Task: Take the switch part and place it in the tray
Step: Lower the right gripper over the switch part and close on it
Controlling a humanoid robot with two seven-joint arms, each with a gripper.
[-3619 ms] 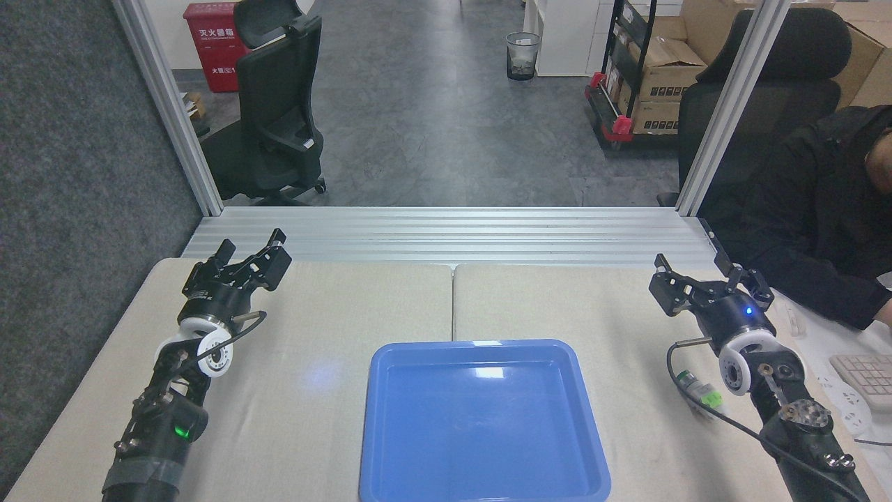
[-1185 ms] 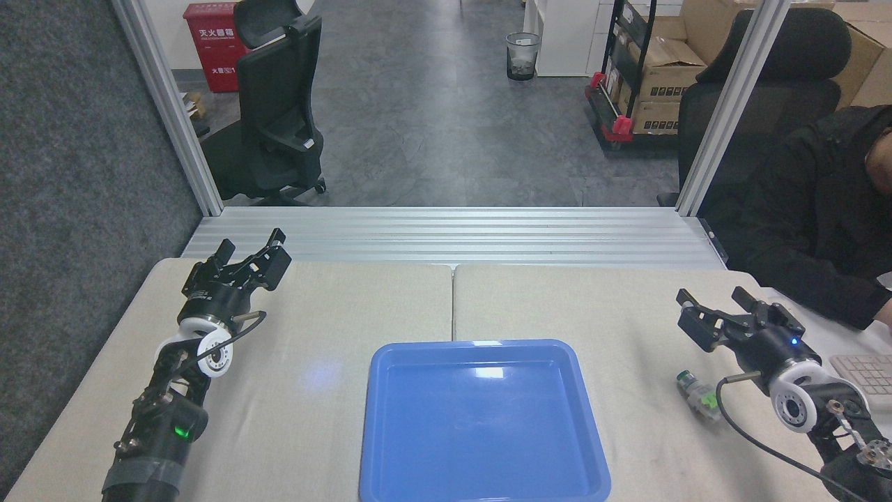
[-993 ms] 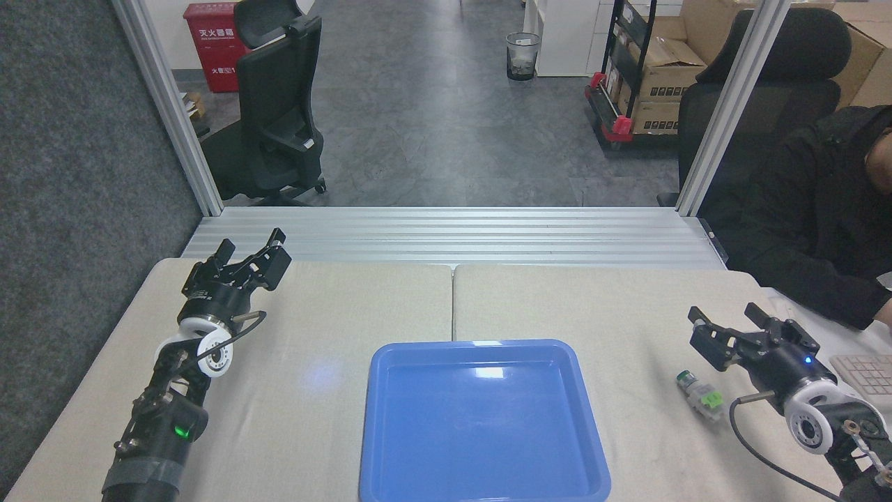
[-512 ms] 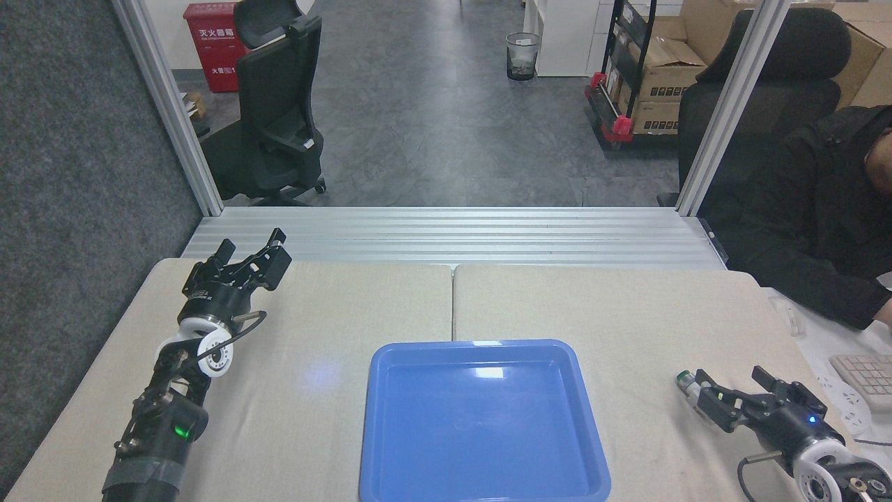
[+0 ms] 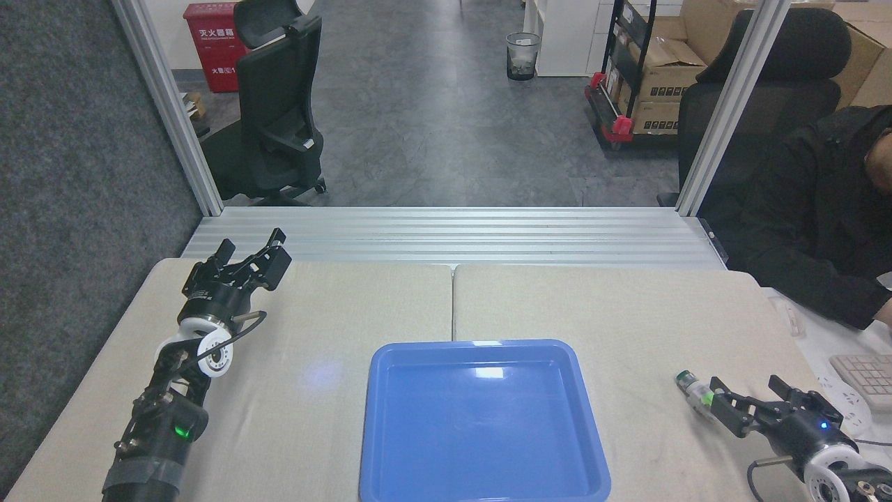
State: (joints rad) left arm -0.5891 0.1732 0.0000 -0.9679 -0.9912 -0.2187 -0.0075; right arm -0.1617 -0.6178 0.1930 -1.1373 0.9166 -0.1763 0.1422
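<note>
The switch part (image 5: 694, 392) lies on the beige table (image 5: 627, 314), well to the right of the blue tray (image 5: 481, 418) and outside it, its dark silver-ringed head pointing away from the robot and a bit of green showing just behind it. The right gripper (image 5: 756, 399) sits low over the table at the part's near end, its two fingers spread apart; the inner finger (image 5: 728, 411) overlaps the part's rear, though contact cannot be judged. The tray holds nothing. The left gripper (image 5: 251, 252) hovers over the table's far left corner, well away from the tray, its fingers parted and holding nothing. A person in a dark jacket (image 5: 815, 209) sits at the right edge, beside a keyboard (image 5: 864, 373).
</note>
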